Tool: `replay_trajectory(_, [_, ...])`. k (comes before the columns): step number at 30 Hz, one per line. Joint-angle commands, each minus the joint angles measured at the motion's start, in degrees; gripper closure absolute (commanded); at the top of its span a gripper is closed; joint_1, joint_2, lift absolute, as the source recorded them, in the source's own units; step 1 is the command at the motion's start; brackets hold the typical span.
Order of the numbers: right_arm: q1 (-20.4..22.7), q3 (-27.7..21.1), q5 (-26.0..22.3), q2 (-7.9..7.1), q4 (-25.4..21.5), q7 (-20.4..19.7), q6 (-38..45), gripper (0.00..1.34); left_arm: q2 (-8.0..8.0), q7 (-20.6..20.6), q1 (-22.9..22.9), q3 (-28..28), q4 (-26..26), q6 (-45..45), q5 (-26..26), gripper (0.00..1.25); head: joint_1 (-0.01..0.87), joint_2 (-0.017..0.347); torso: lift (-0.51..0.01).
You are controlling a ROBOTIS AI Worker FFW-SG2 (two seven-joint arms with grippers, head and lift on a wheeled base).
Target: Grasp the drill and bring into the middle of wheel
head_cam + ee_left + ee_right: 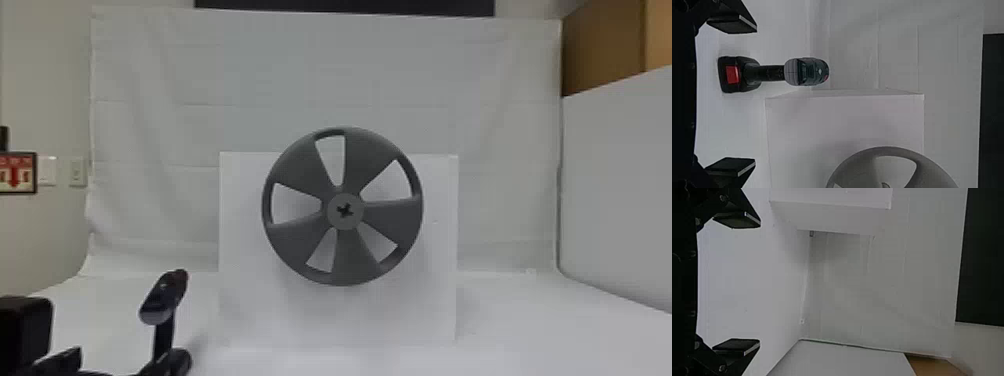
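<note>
In the head view my left gripper [61, 361] is at the bottom left corner, beside the lower part of the upright drill [162, 299]. The grey wheel [300, 175] is mounted on the front of a white box, right of the drill. The left wrist view has my left gripper [754, 94] open, its fingers wide apart, and the drill [766, 73] standing free beyond them, nearer one finger's side. Part of the wheel [856, 166] also shows there. My right gripper [759, 283] is open in the right wrist view, with nothing between its fingers.
The white box [250, 310] holding the wheel stands on the white table [525, 330]. Behind hangs a white cloth [350, 65]. A pale panel [620, 190] rises along the right side, and a sign [19, 172] is on the left.
</note>
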Motion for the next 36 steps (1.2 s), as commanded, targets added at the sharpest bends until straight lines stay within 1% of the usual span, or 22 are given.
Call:
replay_trajectory(1, [0.0, -0.3, 0.0, 0.29, -1.1, 0.0, -0.1, 0.23, 0.00, 0.0, -0.1, 0.0, 0.0, 0.0, -0.2, 0.09, 0.000, 0.000, -0.406])
replay_trajectory(6, [0.6, 0.2, 0.0, 0.29, -1.1, 0.0, -0.1, 0.24, 0.00, 0.0, -0.1, 0.0, 0.0, 0.0, -0.3, 0.09, 0.000, 0.000, -0.406])
replay_trajectory(12, [0.7, 0.7, 0.4, 0.82, -1.1, 0.0, -0.1, 0.24, 0.00, 0.0, -0.1, 0.0, 0.1, 0.0, -0.3, 0.09, 0.000, 0.000, -0.406])
replay_trajectory(23, [0.8, 1.8, 0.9, 0.73, -1.1, 0.0, -0.1, 0.24, 0.09, 0.0, -0.1, 0.0, 0.3, 0.0, -0.4, 0.09, 0.000, 0.000, -0.406])
replay_trajectory(36, [0.8, 1.8, 1.6, 0.90, -1.1, 0.0, 0.2, 0.24, 0.18, 0.4, -0.2, -0.4, 0.5, 0.0, -0.3, 0.09, 0.000, 0.000, -0.406])
